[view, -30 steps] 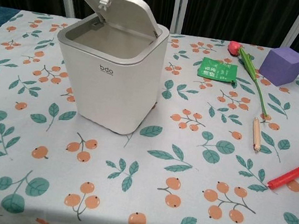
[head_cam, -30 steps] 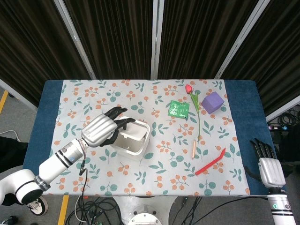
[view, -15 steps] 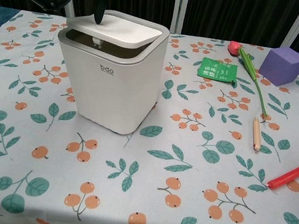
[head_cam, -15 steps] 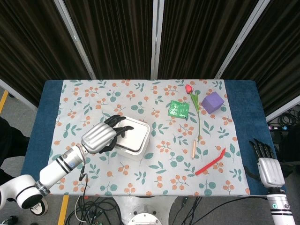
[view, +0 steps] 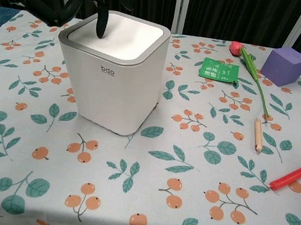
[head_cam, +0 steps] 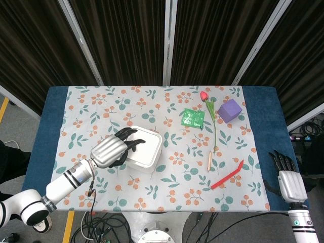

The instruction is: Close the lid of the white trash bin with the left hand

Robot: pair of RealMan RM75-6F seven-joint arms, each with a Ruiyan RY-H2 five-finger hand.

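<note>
Left hand [head_cam: 110, 151] rests over the bin [view: 112, 78], dark fingers [view: 101, 21] spread and pressing down on the lid [head_cam: 144, 145], which lies flat and flush in the rim. Bin stands directly under the fingertips, on the floral cloth [view: 185, 180]. Right hand [head_cam: 291, 183] sits well apart at the table's near right corner, fingers straight and close together, holding nothing. Sachet [head_cam: 193, 119], tulip [head_cam: 210, 116] and cube [head_cam: 229, 110] lie between the two hands, further back.

White trash bin [view: 116, 79] upright, left of table centre; lid [view: 125, 38] flat, closed.
</note>
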